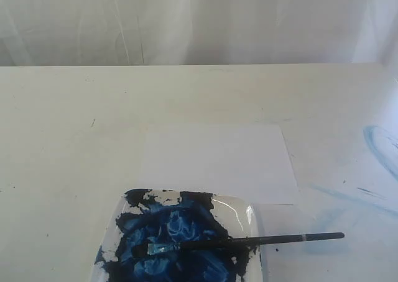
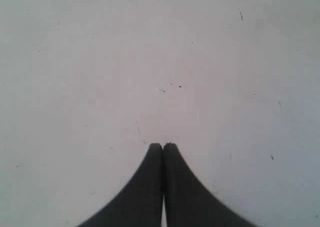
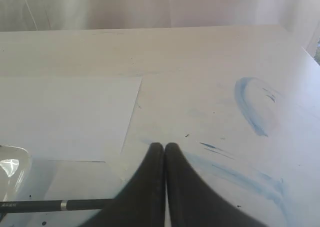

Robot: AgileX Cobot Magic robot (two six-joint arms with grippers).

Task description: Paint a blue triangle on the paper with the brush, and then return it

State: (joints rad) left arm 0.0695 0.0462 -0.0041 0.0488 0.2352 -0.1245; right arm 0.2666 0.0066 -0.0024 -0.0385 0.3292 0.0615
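Paper [image 1: 217, 161] lies blank on the table [image 1: 74, 120], with no blue triangle on it, so by my reading the task stands at its very start: the brush [image 1: 249, 241] has not yet been picked up.

The brush rests across the tray [image 1: 252, 210], just in front of the paper. Its bristles sit in the dark blue paint [image 1: 180, 232], and its handle runs over the tray's rim and out above the table toward the right.

The right gripper [image 3: 164, 146] has its jaws pressed together and holds nothing. In its wrist view, the handle runs in from the tray side and passes behind the fingers, so the free end of the handle lies close by. How high the gripper is above the handle I cannot tell. The left gripper [image 2: 163, 146] is likewise closed and empty, over bare table.

The next move likely falls to the right arm. It should part its jaws, come down on the stretch of handle clear of the tray, and close across that thin rod. Since the handle leans on the rim, a grip well out toward its free end seems safest, and it also keeps the fingers out of the paint.

Pale blue smears [image 1: 379, 145] mark the table to the right, apart from the paper.
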